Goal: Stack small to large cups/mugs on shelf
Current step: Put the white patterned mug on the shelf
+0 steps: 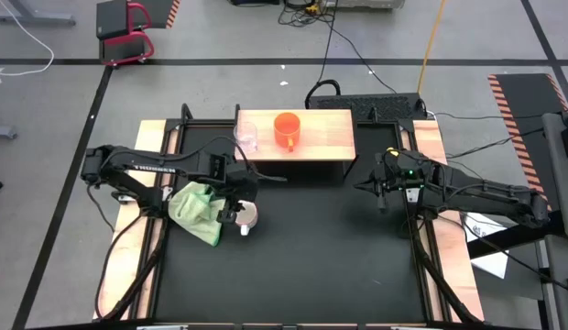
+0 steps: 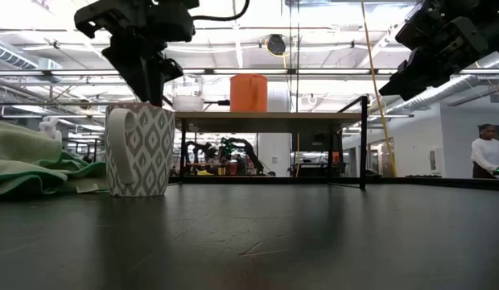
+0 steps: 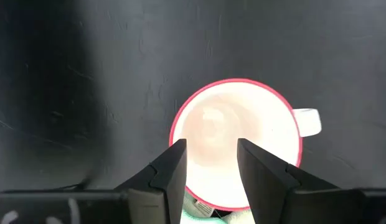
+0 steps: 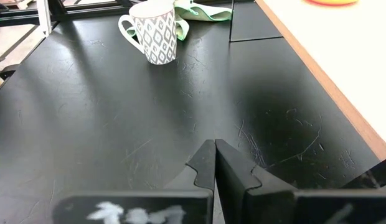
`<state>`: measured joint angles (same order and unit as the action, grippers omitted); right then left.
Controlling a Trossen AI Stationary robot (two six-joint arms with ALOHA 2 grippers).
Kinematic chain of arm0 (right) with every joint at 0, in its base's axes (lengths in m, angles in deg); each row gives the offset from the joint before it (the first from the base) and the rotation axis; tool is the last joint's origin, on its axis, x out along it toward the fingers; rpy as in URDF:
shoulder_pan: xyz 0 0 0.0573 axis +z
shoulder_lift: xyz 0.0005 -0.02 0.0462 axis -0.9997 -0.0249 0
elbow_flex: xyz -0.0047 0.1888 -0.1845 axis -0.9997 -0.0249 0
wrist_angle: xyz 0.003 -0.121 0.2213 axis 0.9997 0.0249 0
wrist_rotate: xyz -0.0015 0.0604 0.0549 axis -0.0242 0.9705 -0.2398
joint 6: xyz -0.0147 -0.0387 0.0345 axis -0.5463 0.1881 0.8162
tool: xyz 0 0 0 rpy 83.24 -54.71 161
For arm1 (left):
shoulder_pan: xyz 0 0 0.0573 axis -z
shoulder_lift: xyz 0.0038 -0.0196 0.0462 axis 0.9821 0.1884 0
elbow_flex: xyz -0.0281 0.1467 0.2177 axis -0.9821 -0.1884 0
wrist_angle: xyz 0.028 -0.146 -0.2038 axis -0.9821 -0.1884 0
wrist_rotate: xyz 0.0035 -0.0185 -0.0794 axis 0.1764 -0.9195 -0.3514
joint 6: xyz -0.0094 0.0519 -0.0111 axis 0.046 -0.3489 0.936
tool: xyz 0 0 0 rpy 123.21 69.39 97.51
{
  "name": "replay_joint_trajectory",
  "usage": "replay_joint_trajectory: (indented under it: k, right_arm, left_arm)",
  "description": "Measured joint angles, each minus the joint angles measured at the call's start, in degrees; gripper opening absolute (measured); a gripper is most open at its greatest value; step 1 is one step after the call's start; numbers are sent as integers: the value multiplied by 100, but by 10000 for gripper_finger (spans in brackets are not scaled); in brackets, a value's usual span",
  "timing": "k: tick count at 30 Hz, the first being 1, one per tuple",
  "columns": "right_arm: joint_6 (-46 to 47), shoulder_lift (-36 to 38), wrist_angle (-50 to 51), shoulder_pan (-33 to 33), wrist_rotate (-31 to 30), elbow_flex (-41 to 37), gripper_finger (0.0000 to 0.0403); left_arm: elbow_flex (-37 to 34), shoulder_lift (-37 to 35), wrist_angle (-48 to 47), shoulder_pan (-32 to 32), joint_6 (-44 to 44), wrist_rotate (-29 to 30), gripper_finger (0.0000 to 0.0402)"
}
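The white mug (image 2: 139, 151), with a grey leaf pattern and a pink rim (image 3: 236, 143), stands upright on the black table beside the green cloth (image 1: 197, 206). My left gripper (image 3: 210, 146) hangs open right above the mug's mouth, fingers pointing down (image 2: 153, 95); no touch shows. The orange mug (image 1: 287, 129) and the clear glass cup (image 1: 246, 137) stand on the shelf (image 1: 330, 128), the glass near its left end. My right gripper (image 4: 215, 150) is shut and empty, hovering off the shelf's right front corner (image 1: 359, 187).
The green cloth (image 2: 32, 165) lies crumpled against the mug's left side. The shelf's black legs (image 2: 364, 141) stand at the far middle of the table. Light wooden strips (image 1: 151, 147) border the table. Bare black mat (image 1: 330, 247) spreads between the arms. A person (image 2: 484, 153) stands far behind.
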<state>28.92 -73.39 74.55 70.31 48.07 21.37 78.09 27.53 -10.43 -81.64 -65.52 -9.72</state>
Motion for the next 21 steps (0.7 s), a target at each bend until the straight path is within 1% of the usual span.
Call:
replay_joint_trajectory:
  k: [5,12,21]
  right_arm:
    - [0,1,0,-2,0,-2,0]
    - [2,2,2,-1,0,-1,0]
    - [2,-1,2,1,0,0,0]
  left_arm:
    - [-66,55,186,0,36,9,141]
    - [-82,140,163,0,-25,5,141]
    - [-80,463,99,0,-94,-6,141]
